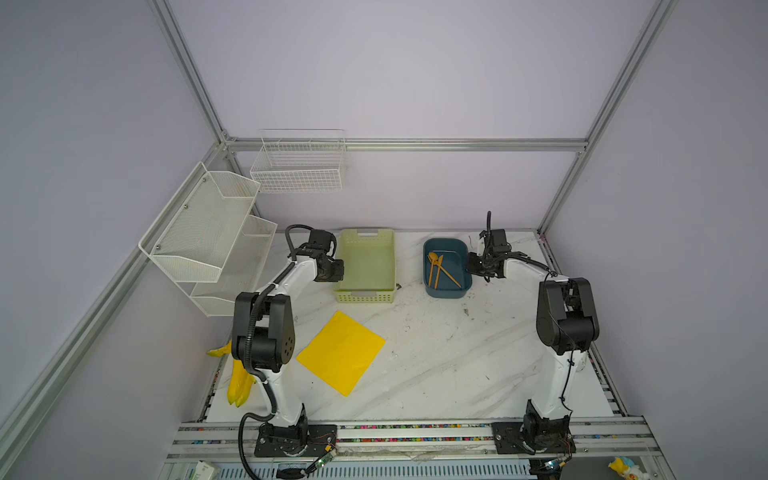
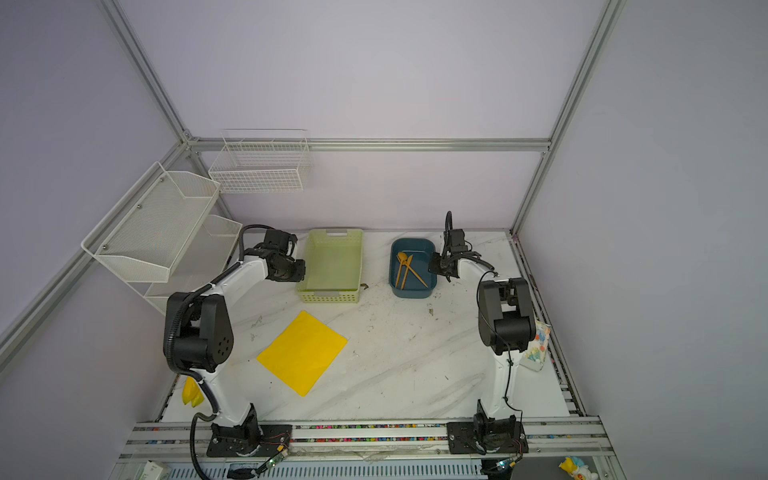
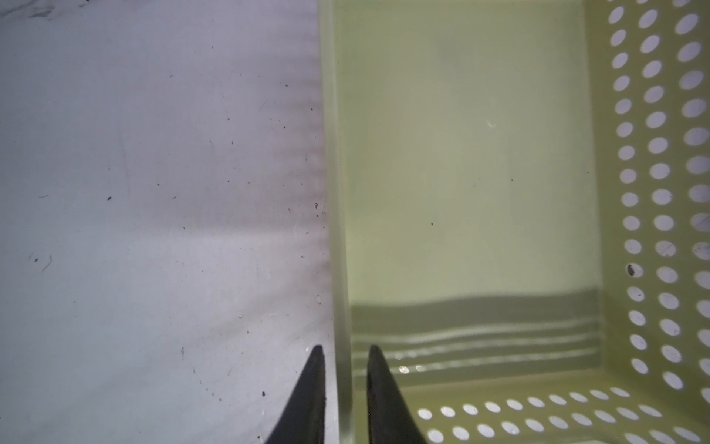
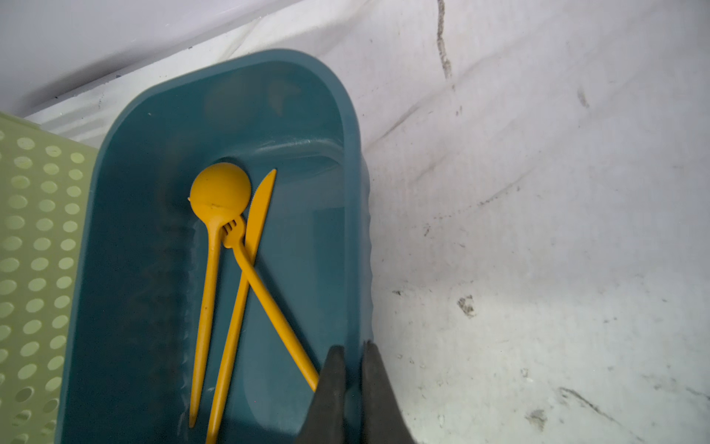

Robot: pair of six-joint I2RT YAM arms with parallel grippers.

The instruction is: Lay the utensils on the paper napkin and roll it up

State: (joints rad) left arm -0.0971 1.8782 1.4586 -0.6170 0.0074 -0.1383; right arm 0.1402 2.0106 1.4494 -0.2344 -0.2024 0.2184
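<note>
At the left of both top views, the left fingers (image 3: 309, 396) sit by the basket's (image 1: 365, 296) left wall, well apart from any utensil. From the left wrist they stand a little apart with that wall between the tips; whether they pinch it or only hang astride it I cannot tell. Lower and just right of that arm, the napkin (image 1: 340, 353) lies flat on the worktop (image 1: 436, 365), one corner pointing down the frame, nothing on it. Right of centre, near the worktop's far edge, the tub (image 1: 446, 293) holds all three utensils (image 1: 437, 272). The spoon (image 4: 221, 192) and knife (image 4: 261, 207) lie nearly parallel, long axes running up and down a top view. The fork (image 4: 274, 307) crosses them, its handle slanting to the lower right, toward the right fingers (image 4: 330, 384). Those sit at the tub's right wall, almost together with the rim between them; clamped or not, I cannot tell. By my reading the right arm is much the nearer, and the fork's handle is the closest end.
</note>
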